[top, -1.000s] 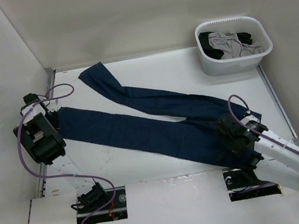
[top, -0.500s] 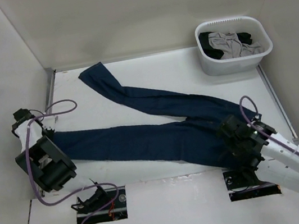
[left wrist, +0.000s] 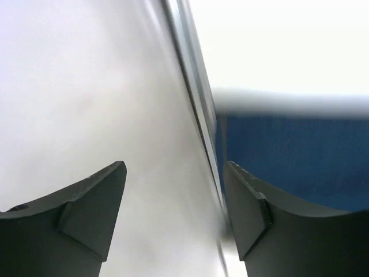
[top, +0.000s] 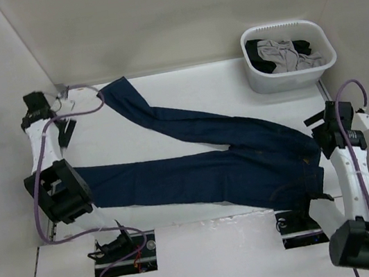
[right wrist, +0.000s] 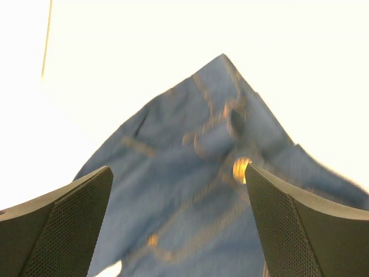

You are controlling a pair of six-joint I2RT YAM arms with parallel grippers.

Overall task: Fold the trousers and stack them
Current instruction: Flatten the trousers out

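The dark blue trousers (top: 197, 175) lie flat on the white table. Their waist is at the right front, one leg runs left along the front, and the other leg angles to the back left. My left gripper (top: 66, 132) hangs open near the left wall, between the two leg ends, holding nothing. In its own view, the left gripper (left wrist: 173, 167) faces the wall seam, with the trousers' denim (left wrist: 300, 156) at the right. My right gripper (top: 317, 122) is open above the waist's right edge. The right wrist view shows the open right gripper (right wrist: 179, 170) over the trousers' waistband and brass button (right wrist: 241, 168).
A white plastic basket (top: 281, 81) holding grey and black clothes (top: 287, 53) stands at the back right corner. White walls close in the table on the left, back and right. Both arm bases sit at the near edge.
My left gripper opened, let go of the leg end and lifted toward the back left. The front leg now lies straighter. My right arm drew back to the right of the waist.
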